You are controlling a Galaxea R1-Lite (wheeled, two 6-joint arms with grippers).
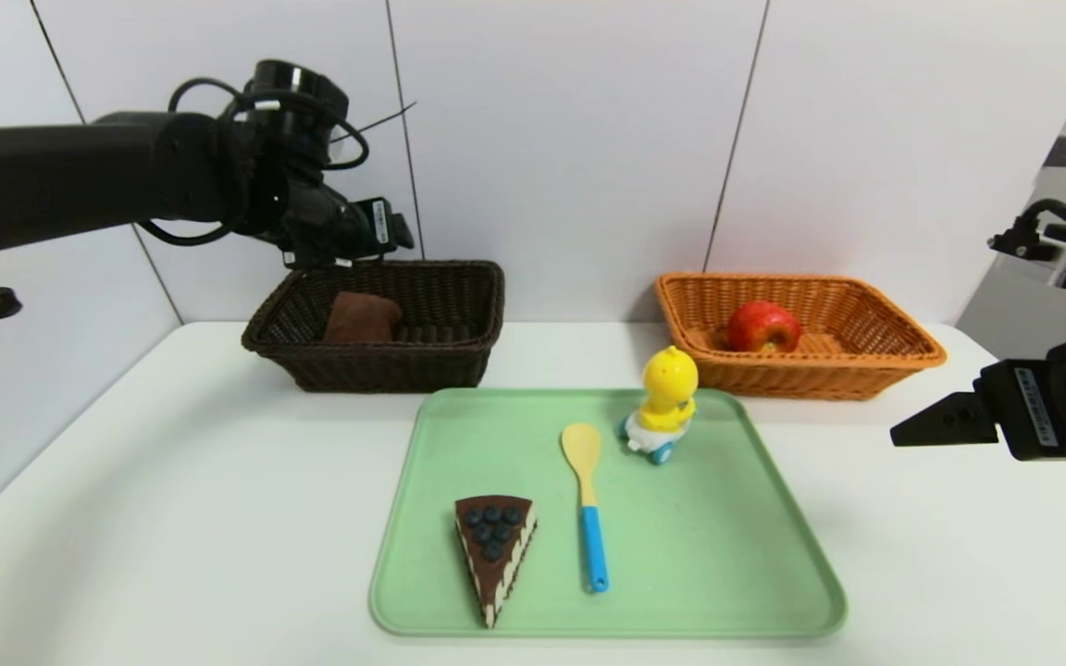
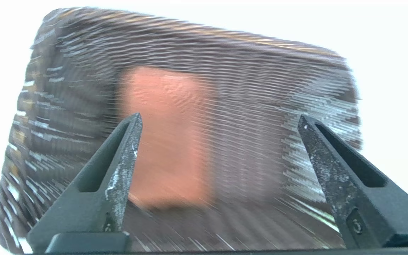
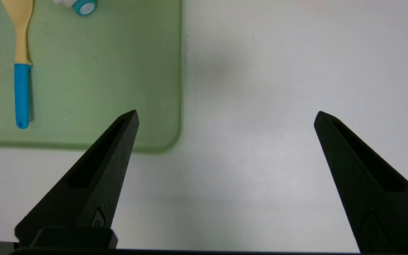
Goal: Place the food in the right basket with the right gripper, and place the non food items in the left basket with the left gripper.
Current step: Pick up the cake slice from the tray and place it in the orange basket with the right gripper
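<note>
The dark brown left basket (image 1: 376, 356) holds a brown block (image 1: 362, 317), blurred in the left wrist view as a brown block (image 2: 165, 138). My left gripper (image 2: 220, 118) hangs open above that basket's middle, nothing between its fingers. The orange right basket (image 1: 866, 365) contains a red apple (image 1: 762, 326). On the green tray (image 1: 727, 555) lie a chocolate cake slice (image 1: 494, 550), a yellow spoon with a blue handle (image 1: 587, 499) and a yellow duck toy (image 1: 664, 402). My right gripper (image 3: 225, 113) is open over bare table right of the tray.
The white table (image 1: 172, 518) meets a white tiled wall behind the baskets. In the right wrist view the tray's corner (image 3: 168, 141), the spoon (image 3: 21, 71) and a teal wheel of the duck toy (image 3: 84, 6) show.
</note>
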